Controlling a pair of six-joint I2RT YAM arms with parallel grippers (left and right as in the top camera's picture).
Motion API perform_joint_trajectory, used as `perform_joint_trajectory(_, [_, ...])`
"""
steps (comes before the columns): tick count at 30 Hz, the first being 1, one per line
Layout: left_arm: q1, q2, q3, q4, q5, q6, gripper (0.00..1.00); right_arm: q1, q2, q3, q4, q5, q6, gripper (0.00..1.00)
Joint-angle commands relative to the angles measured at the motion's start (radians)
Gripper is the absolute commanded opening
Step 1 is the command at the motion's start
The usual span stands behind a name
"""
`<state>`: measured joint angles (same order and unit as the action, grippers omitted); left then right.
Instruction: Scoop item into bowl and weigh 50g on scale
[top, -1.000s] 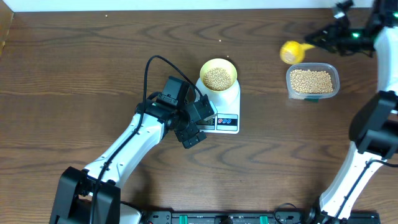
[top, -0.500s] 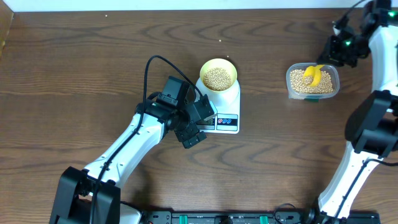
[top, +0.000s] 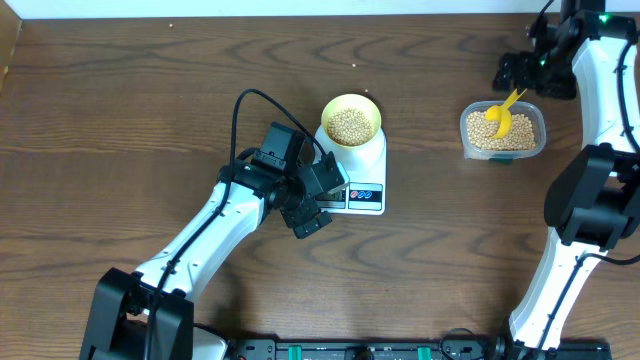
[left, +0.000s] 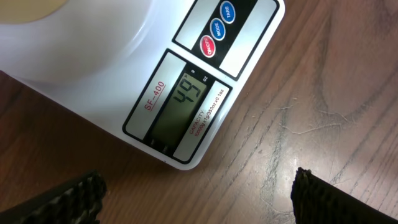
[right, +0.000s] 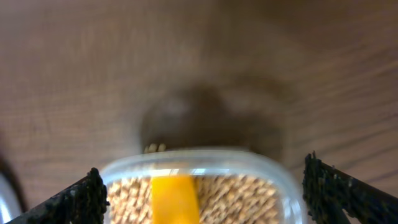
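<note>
Overhead shows brown wood-grain table (top: 120, 120); left end effector (top: 322, 200) and right end effector (top: 520, 78) both gape wide

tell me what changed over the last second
The right gripper carried the yellow scoop from up and left of the clear tub into it, then opened and let it go. The scoop now rests on the beans in the tub. The left gripper, bowl and scale stayed where they were.
</note>
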<state>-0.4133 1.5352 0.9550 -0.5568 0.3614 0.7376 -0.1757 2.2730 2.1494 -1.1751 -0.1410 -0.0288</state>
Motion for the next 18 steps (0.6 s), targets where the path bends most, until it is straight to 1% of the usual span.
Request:
perform_joint_trajectory(1, [0.003, -0.003, -0.002, -0.003, 0.013, 0.010, 0.98, 0.001, 0.012, 0.091, 0.060, 0.045, 0.014, 0.99])
perform_joint_trajectory(6, [0.003, -0.003, -0.002, -0.003, 0.012, 0.010, 0.98, 0.000, 0.012, 0.108, 0.197, 0.045, 0.013, 0.99])
perform_joint_trajectory(18, [0.003, -0.003, -0.002, -0.003, 0.012, 0.010, 0.98, 0.000, 0.012, 0.108, 0.194, 0.045, 0.013, 0.99])
